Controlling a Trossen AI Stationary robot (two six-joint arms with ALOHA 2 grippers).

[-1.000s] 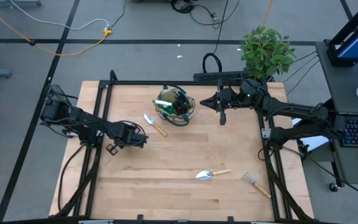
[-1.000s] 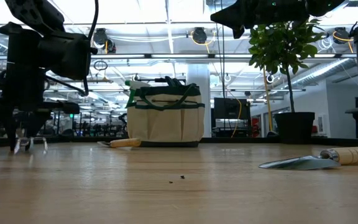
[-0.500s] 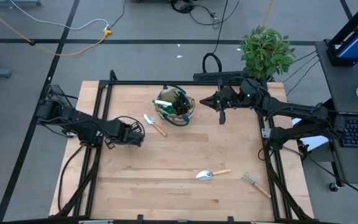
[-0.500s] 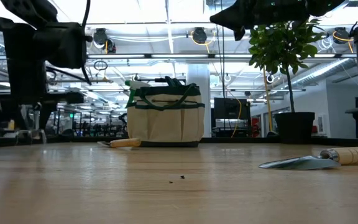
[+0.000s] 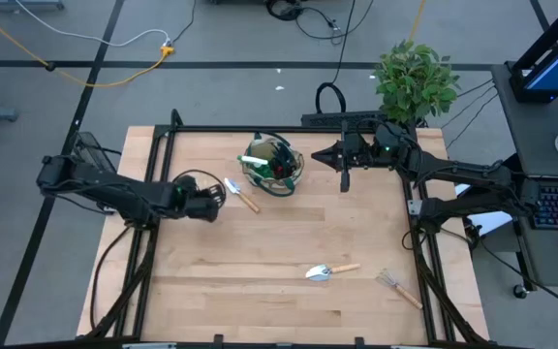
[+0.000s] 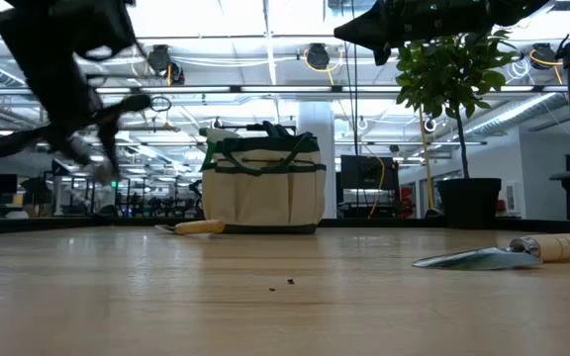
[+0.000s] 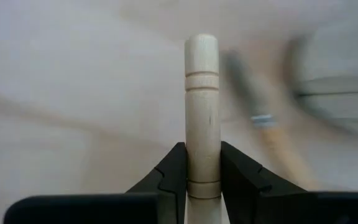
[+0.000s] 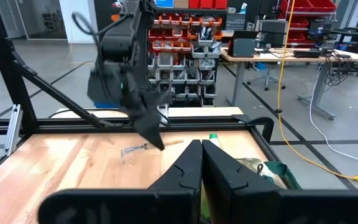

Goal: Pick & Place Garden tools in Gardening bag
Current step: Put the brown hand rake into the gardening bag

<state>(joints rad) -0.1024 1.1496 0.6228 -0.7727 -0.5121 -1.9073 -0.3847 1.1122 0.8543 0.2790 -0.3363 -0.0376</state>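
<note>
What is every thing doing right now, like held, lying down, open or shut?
Left gripper: shut on pale wooden tool handle, lifted off table.
Right gripper: shut, empty, beside bag.
Beige fabric gardening bag with green trim: upright, tools inside.
Wooden-handled metal trowel by bag: lying flat.
Second silver trowel: lying flat.
Small wooden-handled rake: lying flat.

A light wooden desk [image 5: 260, 252] framed by black rails was seen from above. Toward its far edge, near the middle, the beige gardening bag [image 5: 272, 166] with dark green trim was stood upright. Just beside the bag, a wooden-handled trowel [image 5: 241, 195] was laid flat. Near the front, a second trowel [image 5: 329, 271] was laid, and close beside it, toward the front right corner, a small wooden-handled hand rake [image 5: 398, 287].
</note>
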